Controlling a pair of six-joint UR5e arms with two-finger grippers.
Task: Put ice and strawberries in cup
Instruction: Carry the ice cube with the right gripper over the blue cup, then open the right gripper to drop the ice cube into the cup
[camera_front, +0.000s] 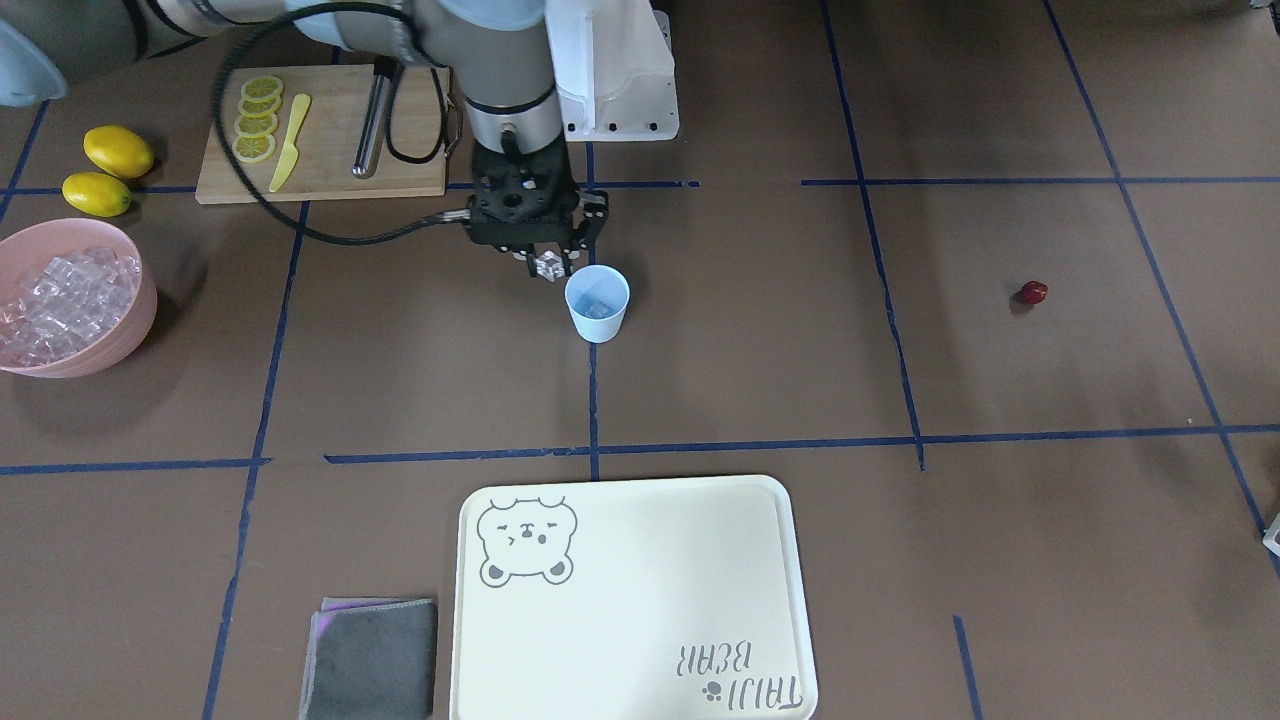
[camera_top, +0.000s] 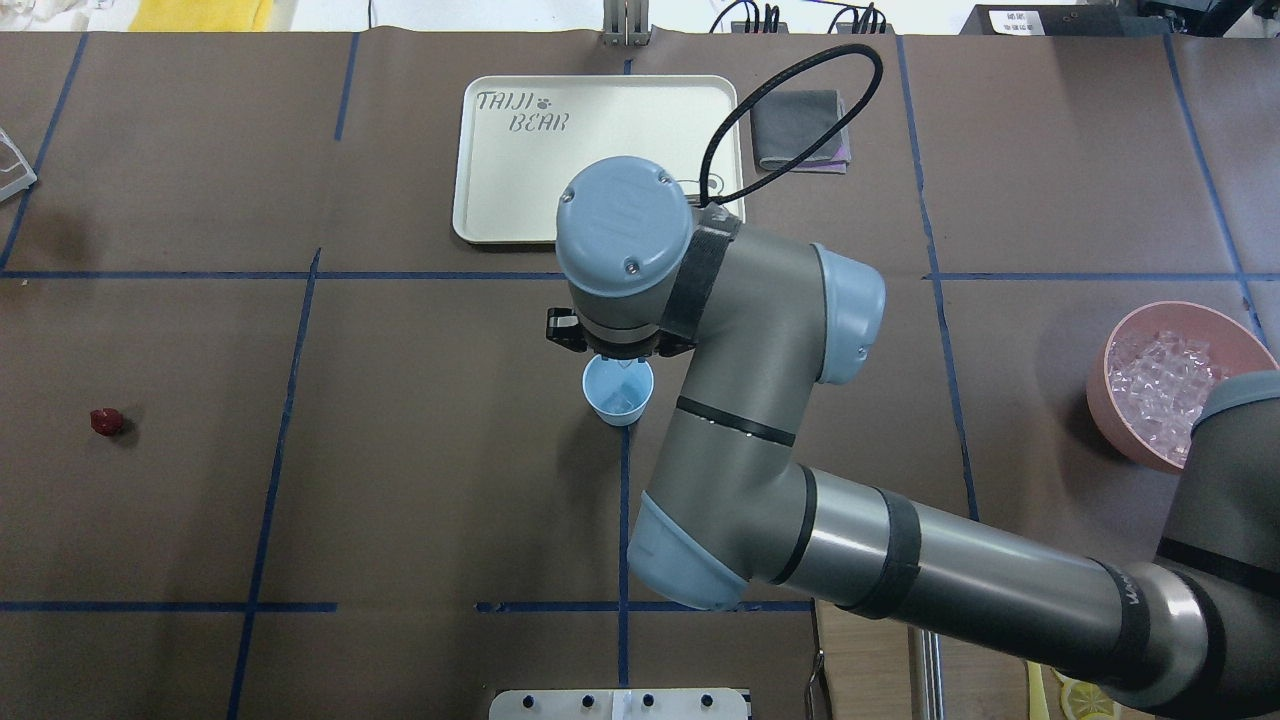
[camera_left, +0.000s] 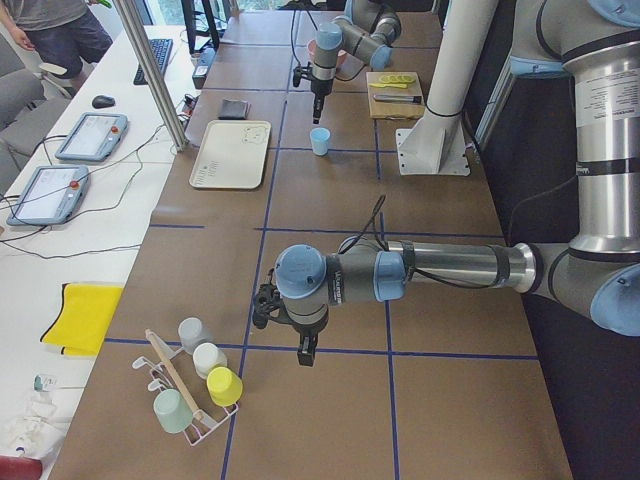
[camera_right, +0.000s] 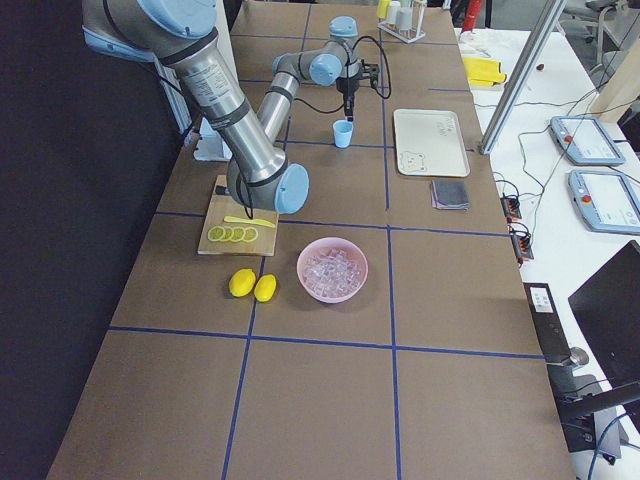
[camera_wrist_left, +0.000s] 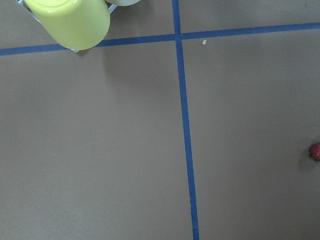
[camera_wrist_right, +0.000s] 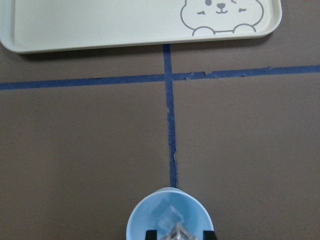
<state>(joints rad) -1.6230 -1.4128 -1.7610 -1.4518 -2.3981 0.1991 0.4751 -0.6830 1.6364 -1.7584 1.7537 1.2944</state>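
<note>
Right tool (camera_front: 548, 258) pinches a clear glossy ice cube (camera_front: 550, 267) just above the pale blue tapered cup (camera_front: 597, 325), ice (camera_front: 600, 309) already inside; dark red strawberry (camera_front: 1033, 292), well apart from cup, not yet fetched.

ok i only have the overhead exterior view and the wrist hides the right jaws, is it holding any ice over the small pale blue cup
observer: yes. in the front-facing view the right gripper pinches one clear ice cube just above the rim of the small pale blue cup.
operator: anything in the cup yet
observer: the right wrist view shows a second clear cube lying inside it.
operator: and the left arm, i don't see it at all
observer: in the exterior left view the left gripper hangs near a white wire rack of upturned coloured cups. i cannot tell whether its jaws are open.
</note>
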